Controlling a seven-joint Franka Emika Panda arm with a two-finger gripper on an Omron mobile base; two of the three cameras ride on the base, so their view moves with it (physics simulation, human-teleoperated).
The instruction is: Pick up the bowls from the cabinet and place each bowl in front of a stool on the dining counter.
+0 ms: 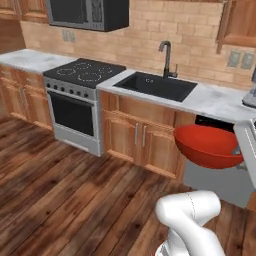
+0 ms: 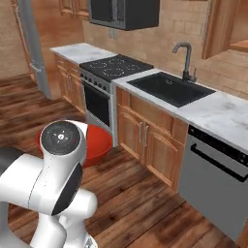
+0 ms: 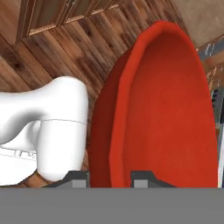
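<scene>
The wooden floor (image 1: 60, 170) spreads dark and planked under the whole scene, and along the brick wall runs the marble worktop (image 1: 215, 100) with its black sink (image 1: 155, 86) and dark tap (image 1: 166, 60) set in near the middle of its length. Left of the sink stands the steel oven (image 1: 75, 107) with a black hob, and a dark microwave (image 1: 90, 12) hangs above it; reddish-brown lower cupboards (image 1: 135, 137) sit below the sink, and a grey dishwasher (image 2: 213, 184) stands to their right. The white robot arm (image 2: 58, 179) rises in the foreground. The red bowl (image 1: 207, 146) is held in the air above the floor, level with the cupboard fronts below the worktop's right end, tilted so that its hollow shows. In the hand view the end effector (image 3: 110, 179) is grasping the bowl's rim, one fingertip (image 3: 75, 178) outside the wall and the other inside the hollow
</scene>
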